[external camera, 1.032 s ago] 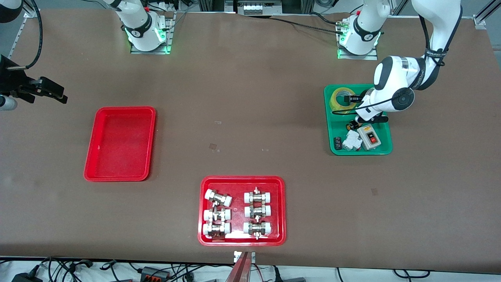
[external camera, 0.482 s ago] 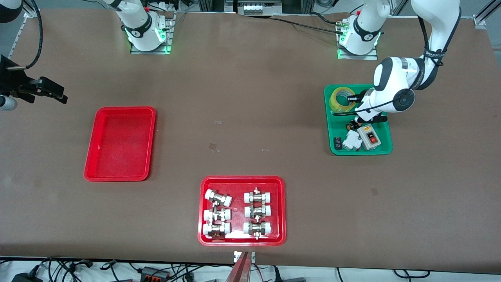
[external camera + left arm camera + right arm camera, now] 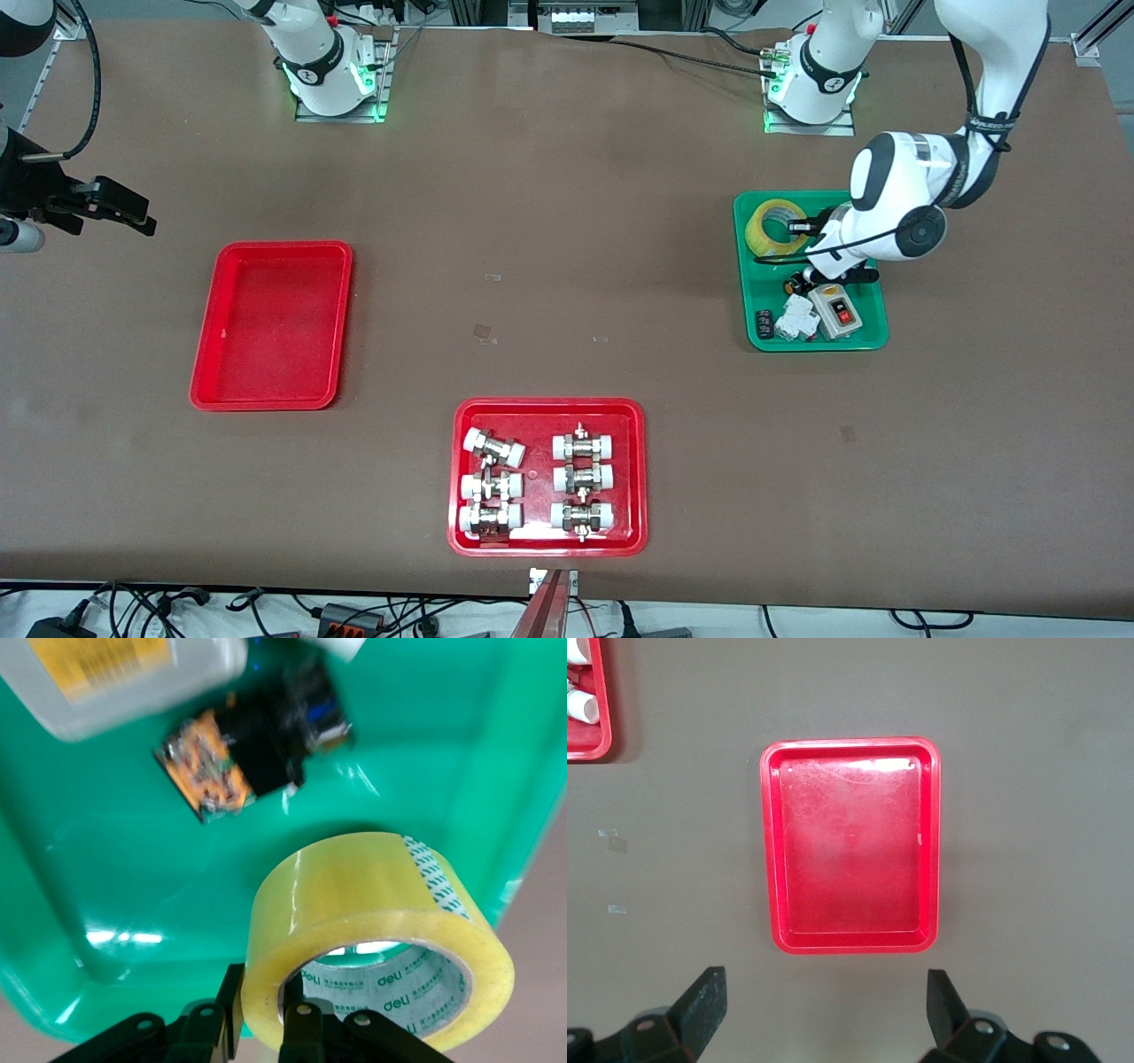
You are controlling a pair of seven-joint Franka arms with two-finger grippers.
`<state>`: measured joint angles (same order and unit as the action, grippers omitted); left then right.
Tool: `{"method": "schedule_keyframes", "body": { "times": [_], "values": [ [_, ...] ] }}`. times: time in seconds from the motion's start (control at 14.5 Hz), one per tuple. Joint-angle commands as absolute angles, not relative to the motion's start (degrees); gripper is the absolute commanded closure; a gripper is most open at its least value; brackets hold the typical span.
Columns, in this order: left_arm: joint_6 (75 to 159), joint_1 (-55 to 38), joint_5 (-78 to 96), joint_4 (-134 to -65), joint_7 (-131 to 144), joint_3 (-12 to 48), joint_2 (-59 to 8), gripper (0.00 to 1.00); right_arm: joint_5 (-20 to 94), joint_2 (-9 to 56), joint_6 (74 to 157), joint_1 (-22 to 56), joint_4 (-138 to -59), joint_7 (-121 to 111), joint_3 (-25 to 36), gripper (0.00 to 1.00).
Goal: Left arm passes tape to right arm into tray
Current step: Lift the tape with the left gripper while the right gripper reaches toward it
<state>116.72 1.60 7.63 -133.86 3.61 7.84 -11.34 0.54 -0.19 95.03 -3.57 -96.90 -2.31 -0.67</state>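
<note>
The yellow translucent tape point(image 3: 769, 227) is in the green tray point(image 3: 742, 275), at its end nearest the robots' bases. My left gripper point(image 3: 800, 226) is shut on the roll's wall, one finger inside the hole and one outside. The left wrist view shows the tape point(image 3: 372, 904) tilted just above the green tray's floor point(image 3: 106, 868), in my left gripper point(image 3: 264, 997). The plain red tray point(image 3: 270, 328) lies empty toward the right arm's end of the table. My right gripper point(image 3: 128, 213) is open and empty, waiting in the air beside that tray point(image 3: 850, 850); its fingers point(image 3: 704, 997) are spread wide.
The green tray also holds a grey switch box point(image 3: 837, 310), a white part point(image 3: 796, 319) and a black and orange part point(image 3: 235, 762). A second red tray point(image 3: 540, 412) with several white-capped metal fittings sits near the front camera.
My left arm's wrist has shifted slightly toward its end of the table, but the tape is still in the same spot. My right arm has barely moved.
</note>
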Motion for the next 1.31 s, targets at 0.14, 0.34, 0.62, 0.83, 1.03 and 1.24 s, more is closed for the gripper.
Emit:
{"method": "schedule_keyframes", "body": {
  "times": [0.14,0.34,0.62,0.83,1.03,1.24],
  "values": [
    [100.7,1.9,8.7,-117.2,2.5,8.3,-10.5,0.99,0.1,-0.5,94.9,-3.8,-97.6,-2.9,-1.0,0.0],
    [95.9,1.2,10.5,-109.0,10.4,14.6,-11.2,1.0,0.4,-0.2,94.7,-2.6,-97.4,-3.0,-1.0,0.0],
    [92.5,0.2,17.3,-96.8,18.6,24.5,-14.1,1.0,0.8,-0.2,93.4,-1.1,-97.4,-2.1,-1.0,0.0],
    [93.1,-0.1,27.6,-89.1,20.6,29.1,-17.2,1.0,3.5,0.2,90.9,1.9,-97.4,-1.9,-1.0,0.0],
    [94.0,-3.6,35.6,-81.9,23.6,29.6,-20.5,1.0,13.9,1.8,90.8,4.4,-97.2,-2.0,-1.0,0.0],
    [98.6,-5.7,36.3,-76.6,26.9,29.7,-24.1,1.0,23.1,4.8,91.0,6.2,-95.1,-2.7,-1.2,0.0]
  ]
}}
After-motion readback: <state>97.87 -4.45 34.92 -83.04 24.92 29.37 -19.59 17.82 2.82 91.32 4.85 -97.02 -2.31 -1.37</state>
